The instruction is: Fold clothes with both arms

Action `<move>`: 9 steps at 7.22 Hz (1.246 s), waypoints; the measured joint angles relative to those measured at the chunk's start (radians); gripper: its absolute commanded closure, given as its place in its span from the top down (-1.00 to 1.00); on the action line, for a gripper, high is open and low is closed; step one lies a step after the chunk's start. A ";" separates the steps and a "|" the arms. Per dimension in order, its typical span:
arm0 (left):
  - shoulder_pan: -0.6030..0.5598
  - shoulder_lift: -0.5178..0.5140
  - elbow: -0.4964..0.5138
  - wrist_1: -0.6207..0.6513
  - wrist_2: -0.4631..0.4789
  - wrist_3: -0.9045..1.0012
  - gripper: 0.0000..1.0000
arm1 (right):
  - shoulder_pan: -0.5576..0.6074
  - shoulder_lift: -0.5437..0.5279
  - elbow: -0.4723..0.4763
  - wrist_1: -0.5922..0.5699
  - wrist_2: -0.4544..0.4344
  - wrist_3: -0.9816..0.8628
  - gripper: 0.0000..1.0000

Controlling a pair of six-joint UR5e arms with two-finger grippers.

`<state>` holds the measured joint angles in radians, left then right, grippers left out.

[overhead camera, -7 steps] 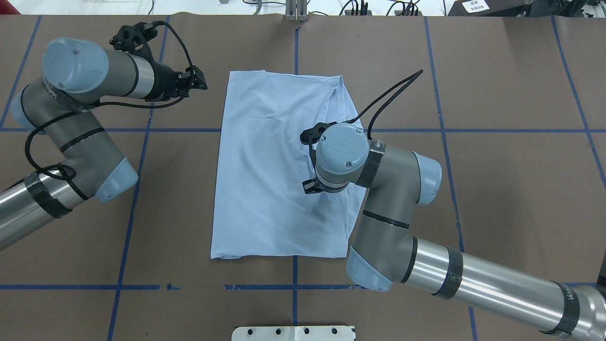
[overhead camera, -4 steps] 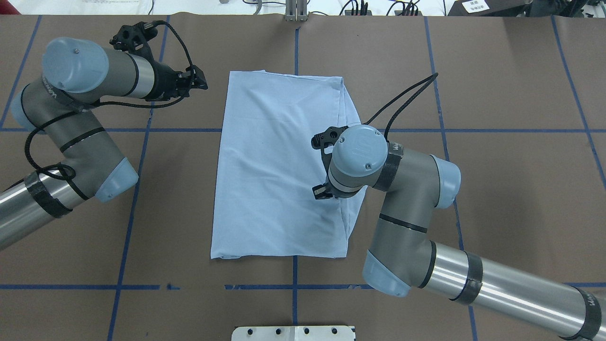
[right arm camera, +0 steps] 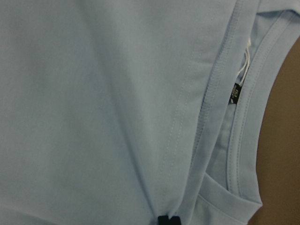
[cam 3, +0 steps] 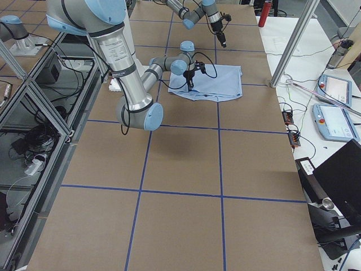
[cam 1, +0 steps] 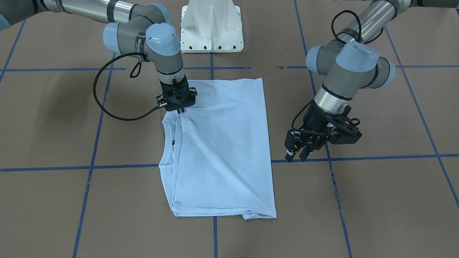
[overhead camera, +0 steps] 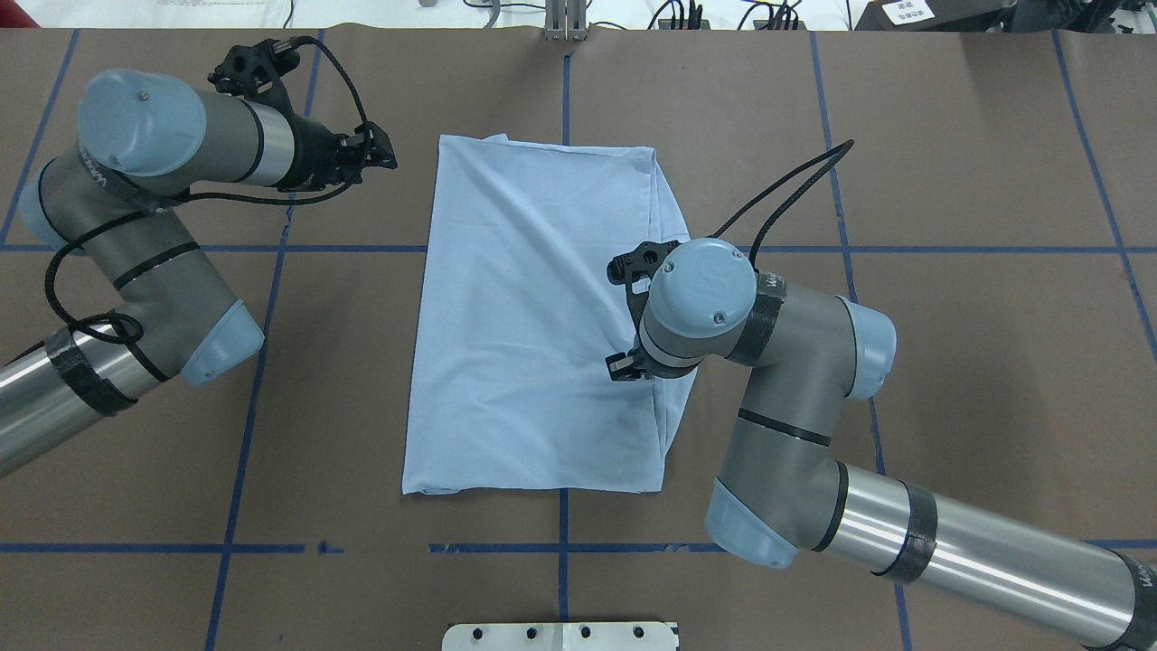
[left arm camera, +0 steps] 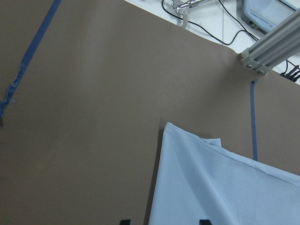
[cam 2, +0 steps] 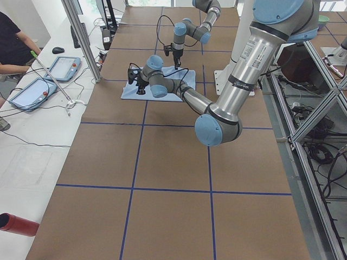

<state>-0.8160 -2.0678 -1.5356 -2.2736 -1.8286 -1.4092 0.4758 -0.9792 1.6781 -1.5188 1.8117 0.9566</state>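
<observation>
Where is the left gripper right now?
Overhead view, upper left: the left gripper hangs over the table just outside the T-shirt, by its far left corner.

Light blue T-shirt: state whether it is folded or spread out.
Folded. The light blue T-shirt lies as a narrow rectangle, a stitched edge lapped over its ribbed collar.

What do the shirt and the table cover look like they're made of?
The shirt: soft matte knit, likely cotton jersey, given limp wrinkles, stitched hems, ribbed collar. The table cover: matte brown, perhaps paper or vinyl; the dull surface leaves that open.
</observation>
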 measured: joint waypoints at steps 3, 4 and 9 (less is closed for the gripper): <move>-0.001 0.001 -0.006 0.000 -0.001 0.001 0.16 | -0.060 -0.002 0.044 0.003 -0.070 0.427 0.73; -0.001 0.004 -0.008 0.000 -0.001 0.002 0.16 | -0.114 -0.002 0.059 0.005 -0.133 0.639 0.71; -0.002 0.021 -0.030 0.000 -0.001 0.003 0.16 | -0.226 -0.096 0.152 0.034 -0.218 1.115 0.68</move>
<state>-0.8176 -2.0472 -1.5656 -2.2734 -1.8298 -1.4063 0.2498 -1.0749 1.8302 -1.4851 1.5941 2.0715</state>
